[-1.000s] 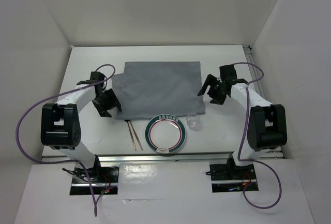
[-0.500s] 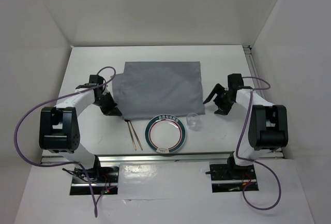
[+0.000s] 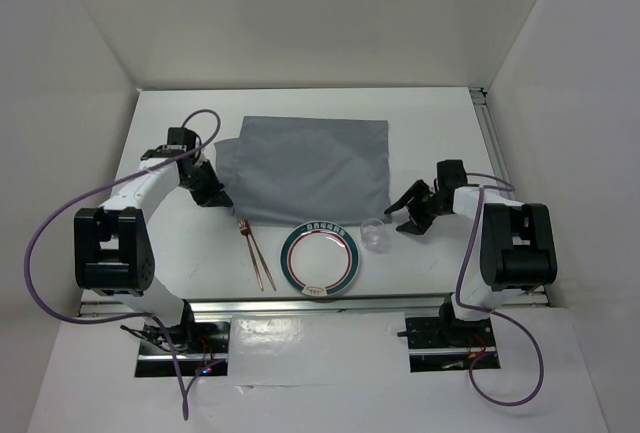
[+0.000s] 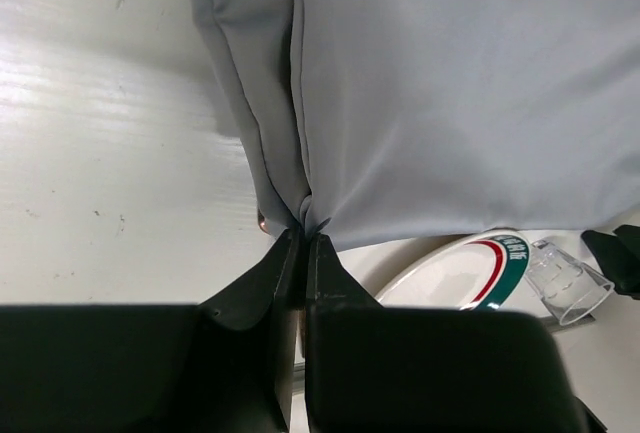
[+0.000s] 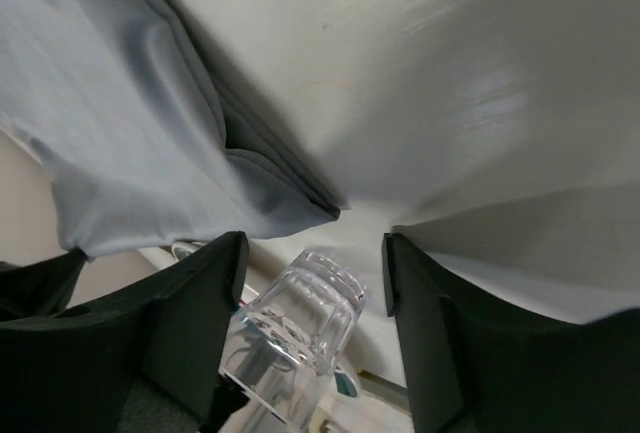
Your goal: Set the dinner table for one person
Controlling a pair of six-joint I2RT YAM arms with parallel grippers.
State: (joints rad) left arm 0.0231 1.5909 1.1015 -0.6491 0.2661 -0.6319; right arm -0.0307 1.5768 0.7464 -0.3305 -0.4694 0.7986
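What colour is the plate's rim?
Plate: green band, red inner line; top external view.

So the cloth mat (image 3: 305, 163) lies mid dinner table (image 3: 440, 123), toward the far side. The plate (image 3: 352, 258) sits right in front of the mat's near edge. A fork and another thin piece of cutlery lie left of the plate, and the glass (image 3: 373, 234) is right of it, by the mat's near right corner. The left gripper (image 3: 218, 196) is at the mat's near left corner, and the right gripper (image 3: 408, 215) is just right of the glass.
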